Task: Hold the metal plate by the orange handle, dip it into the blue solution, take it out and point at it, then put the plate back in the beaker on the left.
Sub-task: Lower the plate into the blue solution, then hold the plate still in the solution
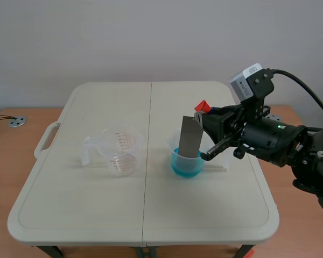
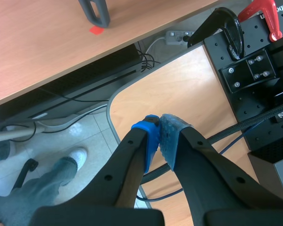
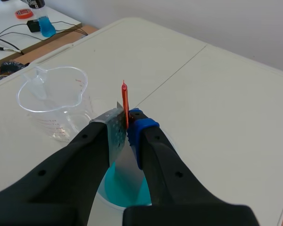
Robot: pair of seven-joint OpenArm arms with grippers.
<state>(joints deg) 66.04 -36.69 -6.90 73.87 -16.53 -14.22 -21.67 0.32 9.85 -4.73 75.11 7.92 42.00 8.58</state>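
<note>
metal plate [image 1: 191,137] stands in blue solution [image 1: 185,167]; right gripper [image 3: 127,128] clamps its orange handle [image 3: 125,101].

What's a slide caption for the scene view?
Right gripper holds the metal plate by its orange handle, lower end in the blue solution; clear beaker beside.

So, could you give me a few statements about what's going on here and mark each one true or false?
1. The right gripper grips the metal plate by its orange handle. True.
2. The plate's lower end dips into the blue solution. True.
3. The clear beaker on the left holds blue liquid. False: it looks empty.
4. The left gripper points at the plate. False: it is shut on nothing, nowhere near it.
</note>
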